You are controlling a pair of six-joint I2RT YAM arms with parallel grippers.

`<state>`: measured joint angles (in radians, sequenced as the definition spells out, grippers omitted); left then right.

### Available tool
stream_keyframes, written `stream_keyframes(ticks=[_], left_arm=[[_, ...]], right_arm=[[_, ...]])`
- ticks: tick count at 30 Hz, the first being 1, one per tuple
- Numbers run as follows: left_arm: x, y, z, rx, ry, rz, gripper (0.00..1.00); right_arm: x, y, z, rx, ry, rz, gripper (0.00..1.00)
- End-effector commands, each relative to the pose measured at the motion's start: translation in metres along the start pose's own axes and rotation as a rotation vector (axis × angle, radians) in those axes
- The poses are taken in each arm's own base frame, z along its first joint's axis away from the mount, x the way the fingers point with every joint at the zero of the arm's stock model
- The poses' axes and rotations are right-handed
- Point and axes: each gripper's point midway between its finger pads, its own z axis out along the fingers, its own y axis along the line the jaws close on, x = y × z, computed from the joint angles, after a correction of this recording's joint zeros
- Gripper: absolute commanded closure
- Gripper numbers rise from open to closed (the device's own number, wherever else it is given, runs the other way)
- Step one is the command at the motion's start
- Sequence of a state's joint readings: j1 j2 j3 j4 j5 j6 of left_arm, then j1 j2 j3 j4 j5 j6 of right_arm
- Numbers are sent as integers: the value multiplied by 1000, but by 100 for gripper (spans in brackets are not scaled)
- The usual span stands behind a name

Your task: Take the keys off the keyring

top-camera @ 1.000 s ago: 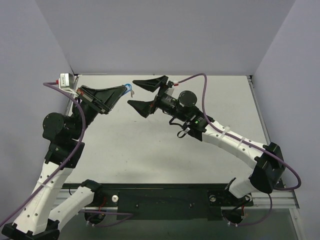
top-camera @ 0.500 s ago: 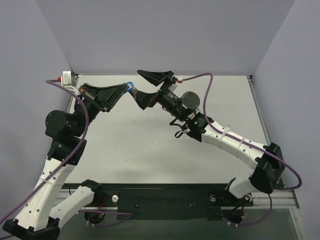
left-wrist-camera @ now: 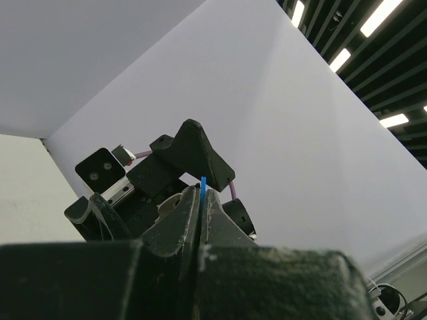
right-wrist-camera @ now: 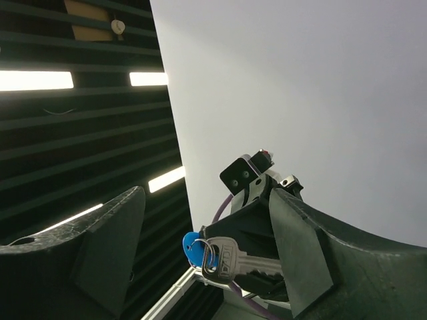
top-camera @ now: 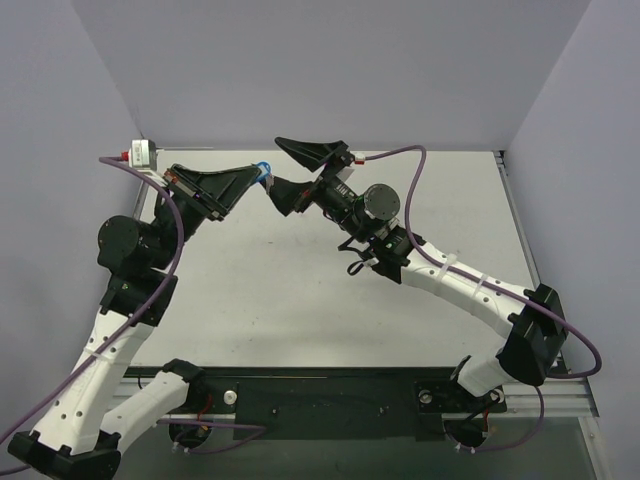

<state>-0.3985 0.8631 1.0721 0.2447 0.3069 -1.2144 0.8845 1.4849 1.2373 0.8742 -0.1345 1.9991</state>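
Pale walls close in a light table. Both arms meet in the air near its far edge, left of centre. The left gripper is pressed together on the keyring, pinching its blue tag; the left wrist view shows a blue sliver between the fingertips. The silver key hangs on the ring beside the tag, off the table. The right gripper is spread wide, with one finger on each side of the key. Contact with the key cannot be told.
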Motion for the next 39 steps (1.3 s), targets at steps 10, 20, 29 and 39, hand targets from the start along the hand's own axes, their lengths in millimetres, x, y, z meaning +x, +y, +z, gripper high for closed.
stream_keyframes(ticks=[10, 20, 29, 39], left_arm=[[-7, -13, 10, 85, -26, 42, 100], [-4, -4, 8, 71, -26, 47, 100], [-4, -1, 4, 57, -32, 48, 100], [-3, -4, 1, 58, -31, 50, 100]], right_arm=[[5, 34, -9, -48, 37, 424, 24], [5, 40, -10, -65, 26, 425, 32], [2, 35, -12, -61, 13, 419, 41], [-2, 34, -12, -73, 1, 421, 53]])
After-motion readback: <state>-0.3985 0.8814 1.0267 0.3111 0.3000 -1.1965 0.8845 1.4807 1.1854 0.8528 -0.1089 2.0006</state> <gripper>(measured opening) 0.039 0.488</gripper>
